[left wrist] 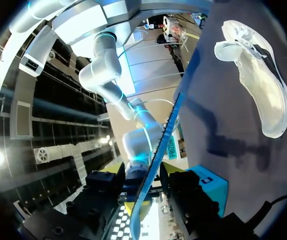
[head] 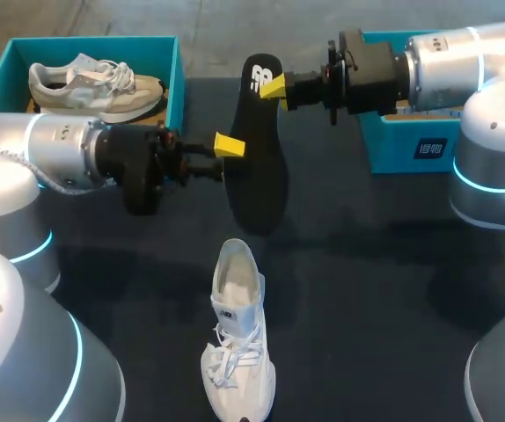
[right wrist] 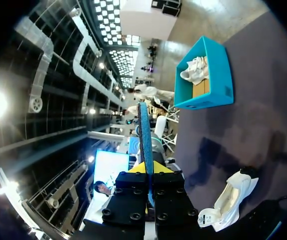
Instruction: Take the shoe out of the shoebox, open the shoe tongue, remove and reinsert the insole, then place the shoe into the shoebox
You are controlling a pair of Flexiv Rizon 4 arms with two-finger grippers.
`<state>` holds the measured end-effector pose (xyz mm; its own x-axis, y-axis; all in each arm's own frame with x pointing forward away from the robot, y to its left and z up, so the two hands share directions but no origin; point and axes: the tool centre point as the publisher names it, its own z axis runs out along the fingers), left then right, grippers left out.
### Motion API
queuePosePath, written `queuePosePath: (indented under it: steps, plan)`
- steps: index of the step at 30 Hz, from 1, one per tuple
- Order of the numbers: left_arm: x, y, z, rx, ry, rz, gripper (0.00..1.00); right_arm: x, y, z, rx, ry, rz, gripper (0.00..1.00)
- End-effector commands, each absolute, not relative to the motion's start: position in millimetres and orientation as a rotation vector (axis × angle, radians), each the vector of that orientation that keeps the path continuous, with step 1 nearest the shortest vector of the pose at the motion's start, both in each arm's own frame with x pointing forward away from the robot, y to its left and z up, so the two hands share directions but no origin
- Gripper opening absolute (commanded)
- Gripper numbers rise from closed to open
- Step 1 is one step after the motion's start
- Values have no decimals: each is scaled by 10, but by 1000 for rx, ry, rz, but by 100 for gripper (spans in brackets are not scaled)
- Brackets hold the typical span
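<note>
Insole (head: 257, 149), black, thin, likely light and floppy, best gripped at its rim: upper centre, pinched by left hand (head: 228, 146) and right hand (head: 274, 88); shoe (head: 237, 352) on desk (head: 393, 290), lower centre.

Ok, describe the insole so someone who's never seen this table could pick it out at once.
Look above the middle of the dark table, beyond the white shoe. The left gripper and right gripper hold the insole there. It alone is black, thin, flat and off the table.
</note>
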<state>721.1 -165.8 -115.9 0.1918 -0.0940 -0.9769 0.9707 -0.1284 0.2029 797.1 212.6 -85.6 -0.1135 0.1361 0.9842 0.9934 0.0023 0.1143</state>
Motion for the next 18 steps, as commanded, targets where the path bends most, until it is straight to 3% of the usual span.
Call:
queuePosePath:
  steps: [1, 11, 18]
  plan:
    - [7202, -1706, -1140, 1335, 930, -1192, 39, 7967, 2144, -863, -1260, -1392, -1232, 0]
    - [7169, -1756, -1128, 1338, 922, -1186, 33, 7967, 2144, -863, -1260, -1392, -1232, 0]
    - [7148, -1775, -1120, 1328, 920, -1178, 20, 7967, 2144, -863, -1260, -1392, -1232, 0]
